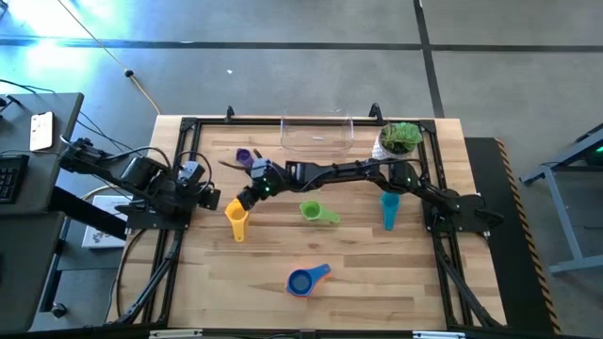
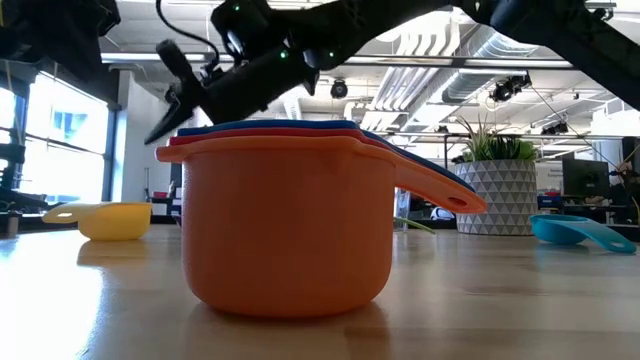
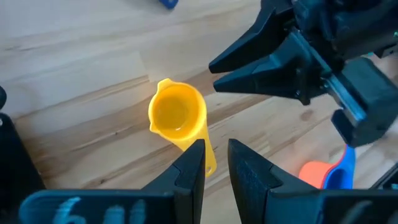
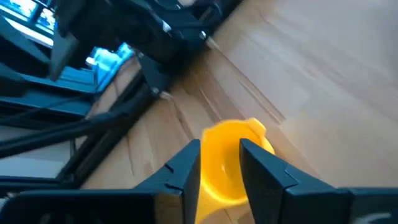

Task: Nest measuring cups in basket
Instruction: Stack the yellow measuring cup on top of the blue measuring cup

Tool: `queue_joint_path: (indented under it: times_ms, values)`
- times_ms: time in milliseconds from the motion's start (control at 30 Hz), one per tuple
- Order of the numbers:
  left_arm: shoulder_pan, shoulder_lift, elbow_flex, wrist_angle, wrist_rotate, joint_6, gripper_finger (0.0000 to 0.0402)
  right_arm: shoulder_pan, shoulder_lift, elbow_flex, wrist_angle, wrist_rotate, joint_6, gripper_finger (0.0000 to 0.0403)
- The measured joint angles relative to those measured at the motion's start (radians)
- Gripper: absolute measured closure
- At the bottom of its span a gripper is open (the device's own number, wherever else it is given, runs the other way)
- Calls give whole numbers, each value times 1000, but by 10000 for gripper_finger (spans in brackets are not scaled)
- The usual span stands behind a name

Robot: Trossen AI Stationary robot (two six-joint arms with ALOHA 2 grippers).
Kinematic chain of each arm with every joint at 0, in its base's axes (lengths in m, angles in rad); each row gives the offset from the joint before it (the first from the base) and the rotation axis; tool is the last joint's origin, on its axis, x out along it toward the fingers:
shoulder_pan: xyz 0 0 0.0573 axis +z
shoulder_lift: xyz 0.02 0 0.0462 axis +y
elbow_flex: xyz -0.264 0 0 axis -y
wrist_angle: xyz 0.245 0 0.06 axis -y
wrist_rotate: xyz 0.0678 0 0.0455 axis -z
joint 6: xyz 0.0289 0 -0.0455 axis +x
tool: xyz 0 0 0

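A yellow measuring cup (image 1: pixel 236 221) lies on the wooden table at centre left, mouth up, also in the left wrist view (image 3: pixel 177 112). My right gripper (image 1: pixel 245 200) reaches across the table and hovers open just above it, fingers on one side of its bowl (image 4: pixel 230 155) without touching. My left gripper (image 3: pixel 216 152) waits at the table's left, fingers slightly apart to the left of the yellow cup, holding nothing. A purple cup (image 1: pixel 244 156), a green cup (image 1: pixel 316 212) and a teal cup (image 1: pixel 389 209) lie apart. An orange cup with red and blue cups nested inside (image 2: pixel 290 220) stands near the front. The clear basket (image 1: pixel 317 134) sits at the far edge.
A white pot with a green plant (image 1: pixel 399 139) stands to the right of the basket. A black frame (image 1: pixel 184 179) runs along the table's sides. Bare wood lies between the green cup and the stack at the front.
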Motion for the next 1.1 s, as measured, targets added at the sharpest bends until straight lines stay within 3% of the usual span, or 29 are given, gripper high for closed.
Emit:
queue_joint_path:
  times_ms: [167,500,1100]
  values:
    - [0,-50,0,1,-43,5,341,0,-1,81,-69,42,-39,274]
    - [0,-141,0,1,-121,27,341,0,-2,184,-179,199,-130,272]
    - [0,-147,1,1,-129,47,341,56,120,157,-206,199,-43,272]
